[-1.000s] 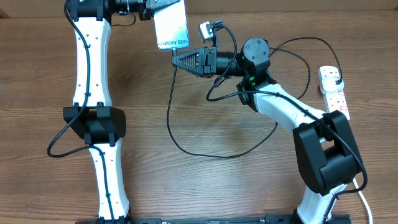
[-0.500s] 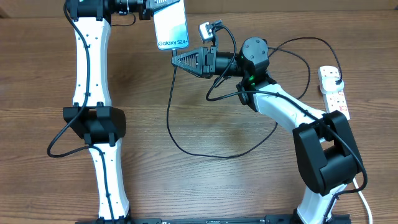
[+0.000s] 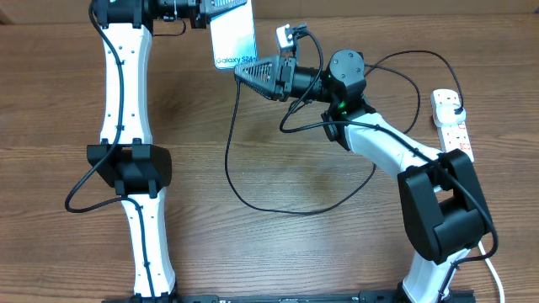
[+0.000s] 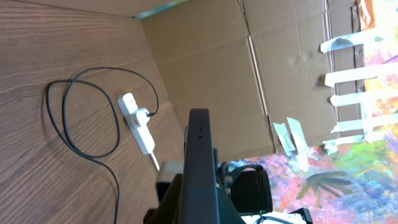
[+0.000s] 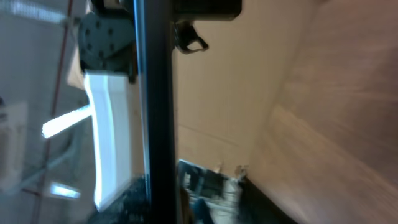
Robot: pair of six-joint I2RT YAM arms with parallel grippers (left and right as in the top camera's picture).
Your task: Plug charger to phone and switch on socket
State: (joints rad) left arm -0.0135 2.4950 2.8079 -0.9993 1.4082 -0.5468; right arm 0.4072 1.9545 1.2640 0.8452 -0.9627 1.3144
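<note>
Right end effector (image 3: 242, 71) apparently releases charger (image 3: 226, 164) beside phone (image 3: 232, 34).

Overhead: bright, even, diffuse light from above. Brown wood-grain table (image 3: 253, 252) sharp, no glare. Faint soft shadows beside thin black cable (image 3: 226, 166) and under arms. Slim light-blue-screened phone (image 3: 233, 34) glows, nearly washed out.
Left wrist: table grain crisp, white elongated power strip (image 4: 138, 121) sharp, colourful backdrop at right overexposed.
Right wrist: heavy blur throughout, dark vertical bar (image 5: 158, 112) soft-edged, wood smeared.

Overhead top-down; wrist cams near phone (image 3: 233, 34)
</note>
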